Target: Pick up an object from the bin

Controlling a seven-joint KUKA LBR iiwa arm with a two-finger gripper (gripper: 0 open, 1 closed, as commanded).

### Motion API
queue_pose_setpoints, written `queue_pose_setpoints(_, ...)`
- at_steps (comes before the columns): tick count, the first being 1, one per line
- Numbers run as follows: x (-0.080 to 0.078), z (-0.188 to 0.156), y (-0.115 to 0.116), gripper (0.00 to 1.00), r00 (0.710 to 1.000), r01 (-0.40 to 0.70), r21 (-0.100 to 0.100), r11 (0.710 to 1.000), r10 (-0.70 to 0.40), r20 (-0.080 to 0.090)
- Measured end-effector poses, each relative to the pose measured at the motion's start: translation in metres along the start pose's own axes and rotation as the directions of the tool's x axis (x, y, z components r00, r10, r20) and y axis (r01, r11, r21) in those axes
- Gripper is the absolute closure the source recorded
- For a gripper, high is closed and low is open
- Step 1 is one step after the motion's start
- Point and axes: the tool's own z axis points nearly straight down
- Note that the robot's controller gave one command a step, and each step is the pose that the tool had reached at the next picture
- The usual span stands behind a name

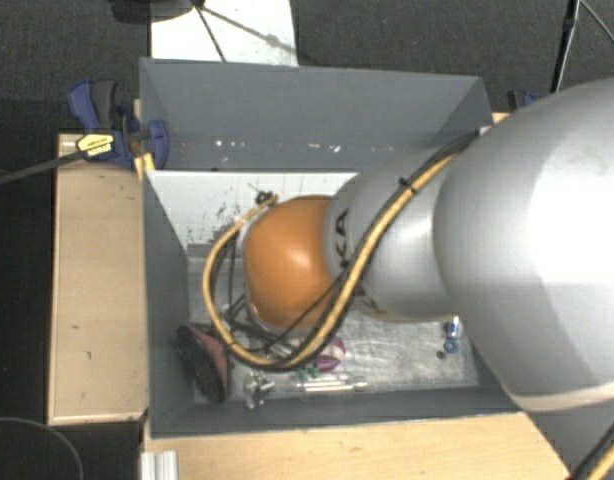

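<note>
My gripper (247,322) shows as a dark body just under the arm's orange cover, low over the bin's front left part. Right beside it to the left lies a black oval brush (199,364) with a dark red part, resting against the left wall. Below the gripper sits a small silvery metal piece (255,388). A little to the right lies a small green and purple thing (323,366), with a thin pale rod (332,385) along the front wall.
A small blue thing (450,339) lies on the floor at the right, close to the arm. The arm and its orange cover with yellow and black cables hide the middle of the bin. The bin's walls stand close on the left and front.
</note>
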Motion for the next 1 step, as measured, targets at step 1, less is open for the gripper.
queue_pose_setpoints(1, -0.0003, 0.0169, -0.1078, 0.0, 0.99, -0.138, -0.003, 0.99, 0.138, 0.006)
